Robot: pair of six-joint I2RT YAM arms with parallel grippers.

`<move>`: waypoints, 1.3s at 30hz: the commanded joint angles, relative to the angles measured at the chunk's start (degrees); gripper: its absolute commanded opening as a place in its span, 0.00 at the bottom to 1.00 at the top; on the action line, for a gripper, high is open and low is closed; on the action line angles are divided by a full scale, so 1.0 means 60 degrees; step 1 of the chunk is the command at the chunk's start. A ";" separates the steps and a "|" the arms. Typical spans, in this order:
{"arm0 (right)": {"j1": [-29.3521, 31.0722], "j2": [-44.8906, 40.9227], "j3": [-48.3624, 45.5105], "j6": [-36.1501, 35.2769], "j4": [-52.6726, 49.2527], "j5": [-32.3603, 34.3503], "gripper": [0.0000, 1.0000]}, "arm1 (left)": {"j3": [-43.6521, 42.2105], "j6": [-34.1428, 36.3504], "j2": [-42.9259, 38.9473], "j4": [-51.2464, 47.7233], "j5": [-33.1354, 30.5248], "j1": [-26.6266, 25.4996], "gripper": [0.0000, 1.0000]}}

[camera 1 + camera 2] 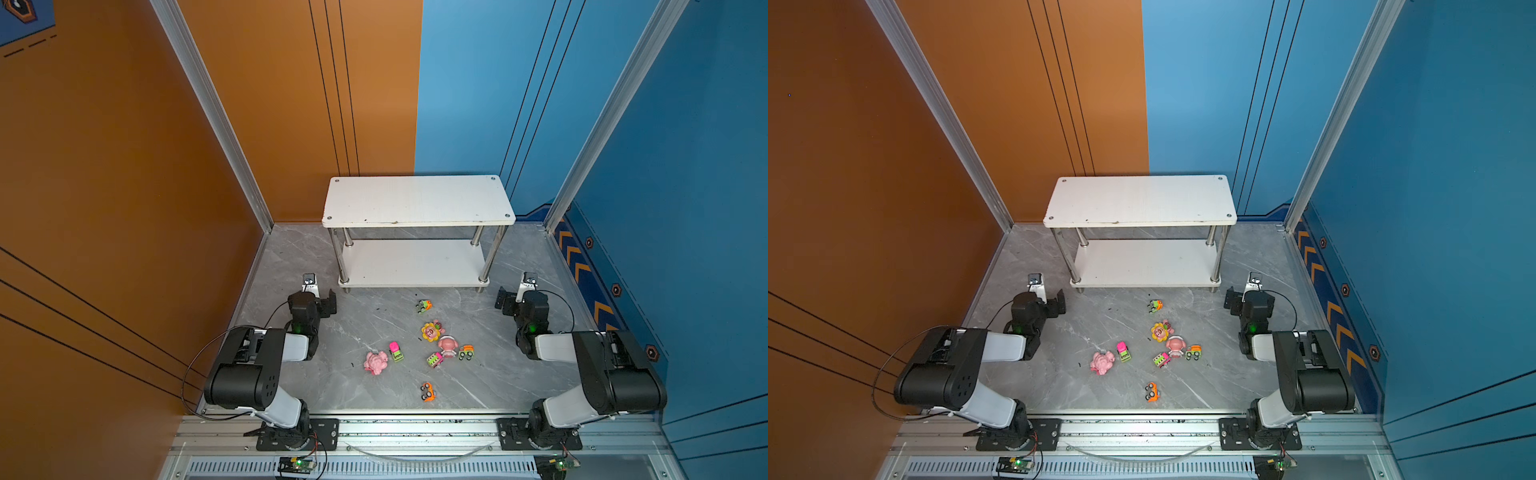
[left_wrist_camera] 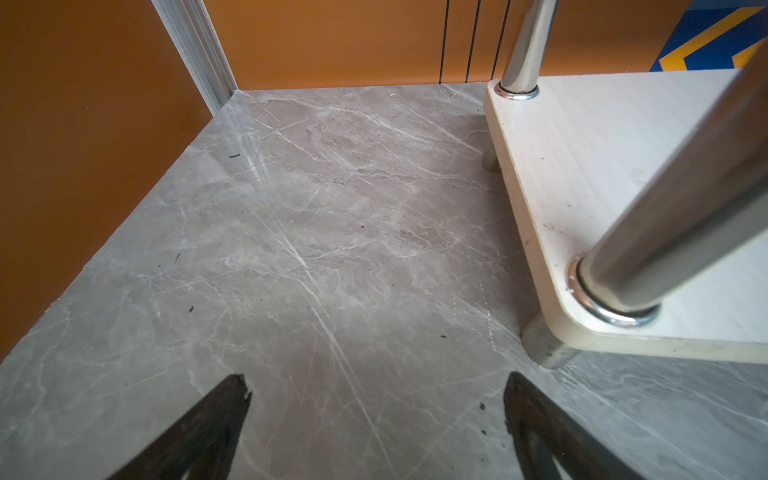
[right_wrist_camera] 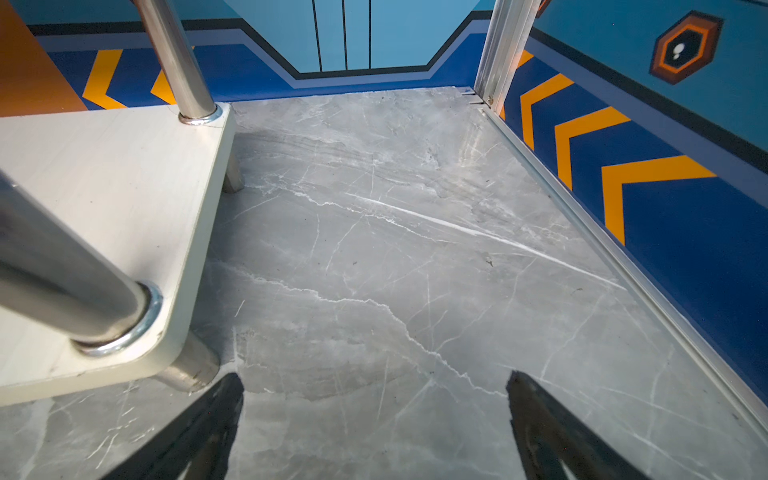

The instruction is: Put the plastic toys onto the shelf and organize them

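Both top views: bright plastic toys [image 1: 448, 345] crowd grey marble desk [image 1: 374, 316]; white two-tier shelf [image 1: 417, 199] bare.
Left pincer [image 2: 376, 378], right pincer [image 3: 374, 376]: spread, empty.
Risk: a grab may scatter crowded neighbours; cars [image 1: 428, 391] may roll.

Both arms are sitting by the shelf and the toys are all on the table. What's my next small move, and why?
I'd likely swing the right tool, open and empty, toward the green-and-orange car and hover above it. That car lies nearest the shelf, whose boards are both bare, and slightly closer to this tool than to the left tool.
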 commanded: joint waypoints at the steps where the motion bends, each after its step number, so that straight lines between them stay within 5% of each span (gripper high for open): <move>1: 0.0065 0.0130 0.0214 -0.0165 0.0274 -0.0165 1.00 | 0.0220 0.0204 0.0115 0.0269 0.0202 0.0091 0.98; 14: 0.0066 0.0133 0.0201 -0.0173 0.0285 -0.0163 1.00 | 0.0224 0.0205 0.0115 0.0278 0.0181 0.0076 0.98; 19: 0.0699 -0.0419 -0.0357 -0.0405 0.1137 0.1434 1.00 | -0.0073 0.0503 -0.0396 0.0434 -0.0041 -0.0187 0.98; 22: 0.1521 -0.2044 0.0110 -0.0626 -0.1223 0.2814 1.00 | -0.0548 0.1030 -0.1629 0.0420 -0.1218 -0.0945 0.98; 25: 0.1873 -0.3265 0.0771 0.0554 -0.3761 0.3157 1.00 | -0.0780 0.1542 -0.2991 0.0125 -0.2832 -0.2001 0.98; 28: 0.3077 -0.4512 0.0984 0.1151 -0.5606 0.4911 1.00 | -0.1070 0.1477 -0.4480 -0.0164 -0.4400 -0.2951 0.98; 31: 0.4086 -0.5575 0.1183 0.1835 -0.7366 0.5418 1.00 | -0.1053 0.0005 -0.5964 -0.1256 -0.6397 -0.3421 0.97; 33: 0.4676 -0.6009 0.1544 0.2595 -0.8769 0.5644 1.00 | -0.0669 -0.2103 -0.7300 -0.3735 -0.7595 -0.3573 0.98; 35: 0.5271 -0.6080 0.1912 0.3060 -0.9910 0.5786 1.00 | -0.0080 -0.3281 -0.8533 -0.6702 -0.6692 -0.3408 0.98; 39: 0.7033 -0.5308 0.2529 0.3322 -1.1230 0.5742 1.00 | -0.0054 -0.3972 -0.9799 -0.8276 -0.4952 -0.3263 0.98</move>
